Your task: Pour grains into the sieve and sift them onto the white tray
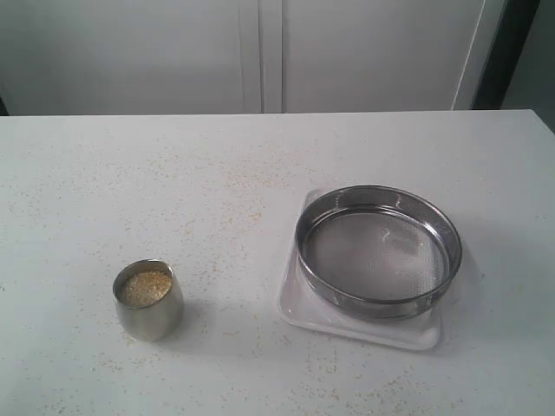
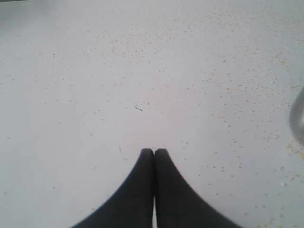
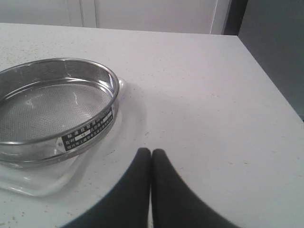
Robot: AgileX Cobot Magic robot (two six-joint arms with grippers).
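The steel sieve (image 1: 378, 251) rests on the white tray (image 1: 357, 328) right of the table's middle; its mesh looks bare. A small rounded steel cup (image 1: 148, 300) at the front left holds the grains (image 1: 145, 287). Neither arm shows in the exterior view. My left gripper (image 2: 154, 152) is shut with nothing between its fingers, over bare tabletop, the cup's blurred edge (image 2: 298, 118) off to one side. My right gripper (image 3: 151, 152) is also shut and empty, beside the sieve (image 3: 52, 107) and the tray (image 3: 42, 183), apart from both.
Stray grains (image 1: 234, 195) are scattered over the white table (image 1: 87, 173). White cabinet doors (image 1: 260, 52) stand behind it. The table's right edge (image 3: 270, 80) runs well away from the right gripper, with a dark drop beyond.
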